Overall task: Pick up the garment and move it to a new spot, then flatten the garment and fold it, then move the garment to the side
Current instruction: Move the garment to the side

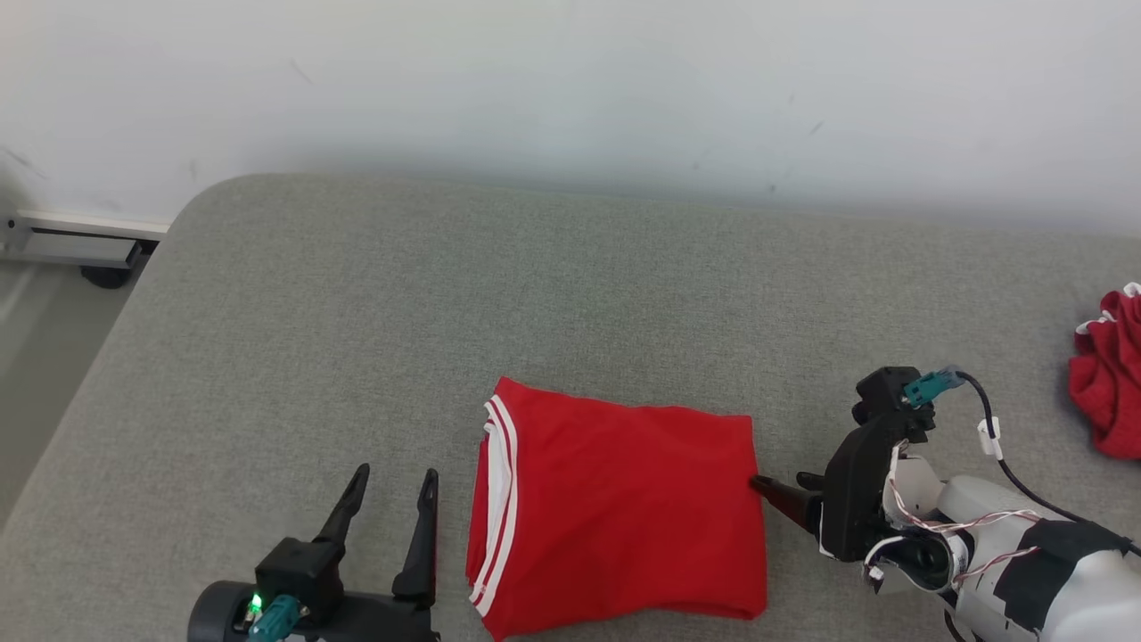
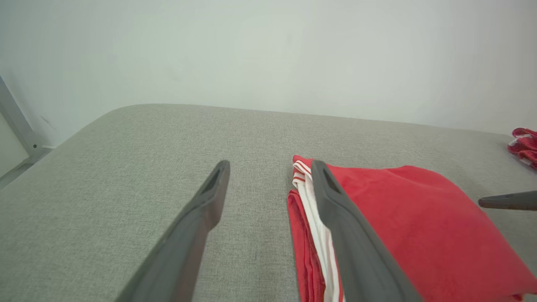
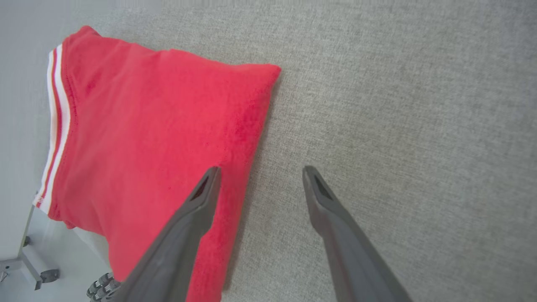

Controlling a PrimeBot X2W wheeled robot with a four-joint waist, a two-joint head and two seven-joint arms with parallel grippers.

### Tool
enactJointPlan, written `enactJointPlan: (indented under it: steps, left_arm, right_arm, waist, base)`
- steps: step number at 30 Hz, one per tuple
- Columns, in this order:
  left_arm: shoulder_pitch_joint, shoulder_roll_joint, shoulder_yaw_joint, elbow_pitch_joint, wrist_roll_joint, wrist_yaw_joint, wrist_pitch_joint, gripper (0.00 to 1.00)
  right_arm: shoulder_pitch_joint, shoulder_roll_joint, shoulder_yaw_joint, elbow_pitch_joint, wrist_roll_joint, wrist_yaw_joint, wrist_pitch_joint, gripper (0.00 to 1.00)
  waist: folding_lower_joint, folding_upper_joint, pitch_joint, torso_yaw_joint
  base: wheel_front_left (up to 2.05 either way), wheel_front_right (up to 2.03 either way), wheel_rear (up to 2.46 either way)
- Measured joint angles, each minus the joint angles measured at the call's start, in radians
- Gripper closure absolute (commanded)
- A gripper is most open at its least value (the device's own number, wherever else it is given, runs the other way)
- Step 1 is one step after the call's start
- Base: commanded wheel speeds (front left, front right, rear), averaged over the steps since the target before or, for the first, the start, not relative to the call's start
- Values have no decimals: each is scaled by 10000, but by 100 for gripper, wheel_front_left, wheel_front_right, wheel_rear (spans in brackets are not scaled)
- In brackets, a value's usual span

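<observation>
L gripper (image 1: 398, 471) sits low at bottom left, fingers pointing up & fwd, jaws wide apart w/ nothing btwn them. R gripper (image 1: 777, 483) at lower right, turned sideways so fingers point toward robot's left, jaws also wide, empty. Pale R forearm (image 1: 1083, 584) angles in from bottom-right corner, black cable (image 1: 991, 417) looping over its wrist

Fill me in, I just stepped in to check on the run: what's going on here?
A robot is handling a red garment with white stripes, folded into a neat rectangle on the grey surface. Both grippers are open and empty: the left gripper beside its striped edge, the right gripper at the opposite edge. Folding looks done; moving it aside is not. A crumpled red cloth lies far right.
</observation>
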Motion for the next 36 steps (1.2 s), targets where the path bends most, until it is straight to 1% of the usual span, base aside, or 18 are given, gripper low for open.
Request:
enactJointPlan:
  steps: [8,22,23,24,25,30,34,36]
  left_arm:
    - [-35,-219,-56,-6,52,0,4,0]
    - [-226,-370,-48,15,67,2,38,0]
    - [-226,-370,-44,19,67,2,38,0]
    - [-226,-374,-38,23,65,2,38,0]
    - [-226,-380,-31,27,65,2,38,0]
    - [-221,-368,173,38,35,2,38,0]
    - [-218,-372,199,38,19,2,36,0]
    - [-216,-376,205,36,17,2,36,0]
  right_arm:
    - [210,117,-301,291,639,-173,353,0]
    - [91,274,-385,640,872,-182,1011,0]
    - [63,290,-366,650,899,-174,1093,51]
    - [18,303,-345,658,899,-167,1170,87]
    - [-15,322,-341,669,899,-167,1229,100]
    - [-51,522,-320,759,986,-50,1457,100]
    - [-278,500,-343,872,984,96,1572,100]
    - [-496,412,-374,909,980,100,1574,100]
  waist:
    - [0,0,119,256]
    - [-1,-1,335,609]
    - [0,-1,342,616]
    - [0,0,348,621]
    - [0,-1,355,623]
    - [0,0,372,522]
    - [0,0,390,380]
    - [1,0,410,303]
  base:
    - [0,0,0]
    - [0,0,0]
    - [0,0,0]
    - [0,0,0]
    - [0,0,0]
    - [0,0,0]
    - [0,0,0]
    - [0,0,0]
